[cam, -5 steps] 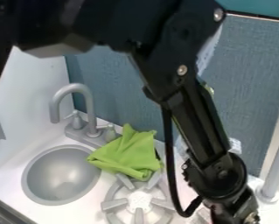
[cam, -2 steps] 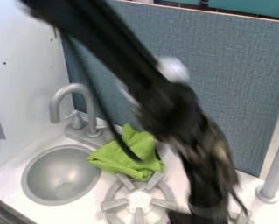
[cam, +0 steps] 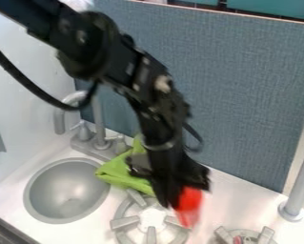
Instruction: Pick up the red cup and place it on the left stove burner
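Red object [cam: 189, 206], blurry, hangs in the end effector [cam: 178, 191] — fingers look closed on it. Arm has swung left from the lower right, bringing it into view beside the left burner [cam: 125, 223], near the green cloth [cam: 119, 172]. Likely mid-carry, not set down — cloth and burner haven't moved.

Black is being shown by the arm [cam: 147, 95] and gripper [cam: 183, 194], bright red by the object [cam: 189, 208] at its tip, and lime green by the cloth [cam: 116, 172]. Grey is being shared by the sink [cam: 68, 190], tap [cam: 98, 116], pole [cam: 299, 183] and burner [cam: 124, 223], whose middle is being left white like the counter [cam: 234, 202]. The panel [cam: 243, 95] is being covered by a fine, streaky blue-grey weave, topped by teal blocks [cam: 275, 7].
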